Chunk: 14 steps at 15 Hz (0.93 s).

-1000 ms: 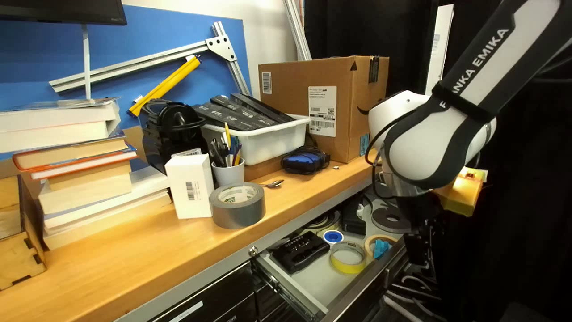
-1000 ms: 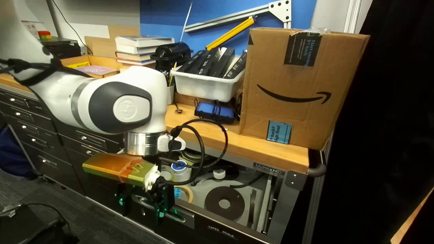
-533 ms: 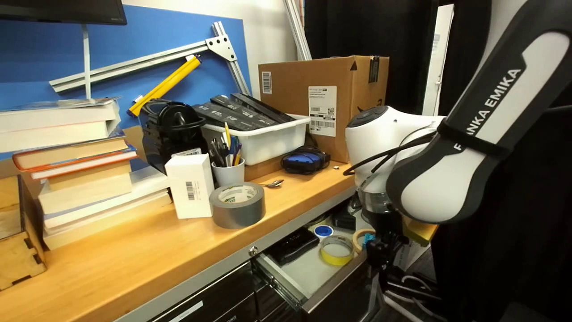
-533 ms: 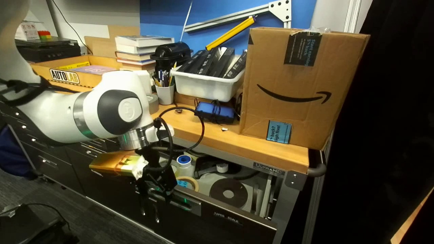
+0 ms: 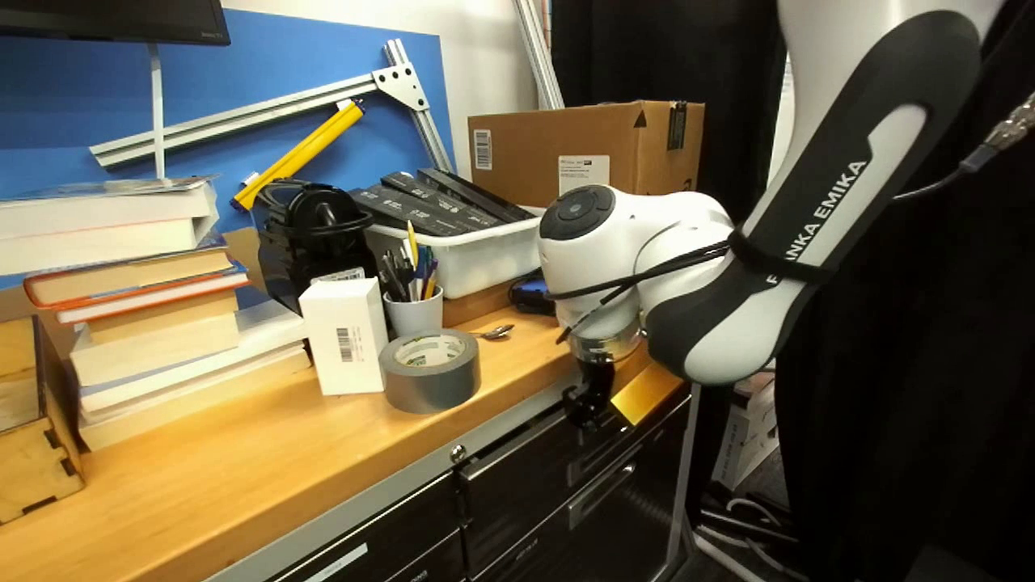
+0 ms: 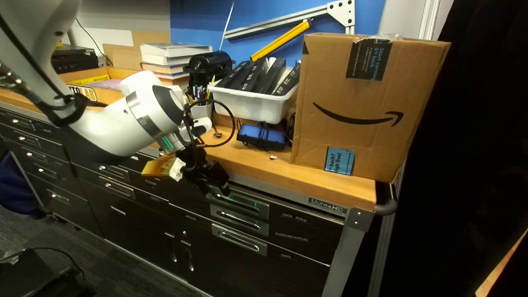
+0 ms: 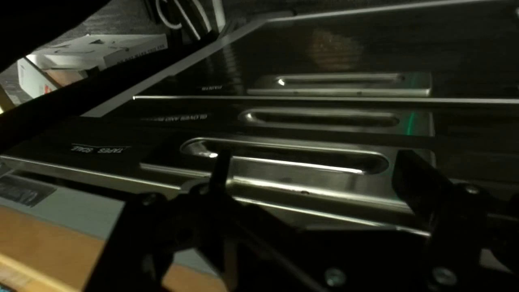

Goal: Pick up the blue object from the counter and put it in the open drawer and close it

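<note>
The drawer (image 5: 525,478) is pushed in almost fully under the wooden counter (image 5: 267,465). A narrow dark gap shows along its top edge (image 7: 89,174) in the wrist view. Its dark front and metal handle (image 6: 247,203) show in an exterior view. The light-blue object is out of view; the drawer's inside is hidden. My gripper (image 7: 316,168) is open and empty, its fingers spread at the top drawer's handle. Whether the fingers touch the front I cannot tell. In the exterior views the gripper (image 6: 215,189) is just below the counter edge, tilted toward the drawer front.
On the counter are a grey tape roll (image 5: 430,384), a white box (image 5: 344,339), a pen cup (image 5: 414,314), a spoon (image 5: 497,332), a cable-wrapped dark-blue device (image 6: 262,135), a white bin (image 6: 251,105) and a large cardboard box (image 6: 354,95). More drawers lie below.
The drawer has gone from open to nearly shut, hiding the tapes and the light-blue piece inside. My arm and gripper have moved in toward the counter along with the drawer front.
</note>
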Tool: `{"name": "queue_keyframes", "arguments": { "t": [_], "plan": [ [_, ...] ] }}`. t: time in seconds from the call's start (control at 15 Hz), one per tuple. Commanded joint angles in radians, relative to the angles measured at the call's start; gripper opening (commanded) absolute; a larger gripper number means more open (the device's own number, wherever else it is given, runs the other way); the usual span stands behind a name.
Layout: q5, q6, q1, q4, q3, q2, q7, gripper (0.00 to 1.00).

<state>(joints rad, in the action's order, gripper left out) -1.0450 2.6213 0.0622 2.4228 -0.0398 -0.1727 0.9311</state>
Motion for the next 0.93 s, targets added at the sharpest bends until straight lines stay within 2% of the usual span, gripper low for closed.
{"name": "queue_keyframes", "arguments": {
  "t": [0.0,0.07,0.27,0.4,0.6,0.67,0.73,0.8,0.87],
  "plan": [
    [-0.109,-0.004,0.031,-0.065,-0.008,-0.034,0.185,1.0],
    [-0.097,-0.006,0.027,-0.039,-0.004,-0.007,0.169,1.0],
    [0.028,0.038,-0.03,0.113,0.017,0.191,-0.045,1.0],
    [0.149,0.072,-0.049,0.153,0.012,0.267,-0.183,1.0],
    [0.424,0.064,-0.05,0.218,-0.002,0.373,-0.413,1.0],
    [0.513,0.041,0.057,0.237,-0.106,0.397,-0.484,1.0],
    [0.6,0.0,0.121,0.246,-0.164,0.445,-0.555,1.0],
    [0.51,0.044,-0.048,0.198,0.001,0.344,-0.463,1.0],
    [0.576,0.03,-0.021,0.213,-0.026,0.372,-0.524,1.0]
  ]
}}
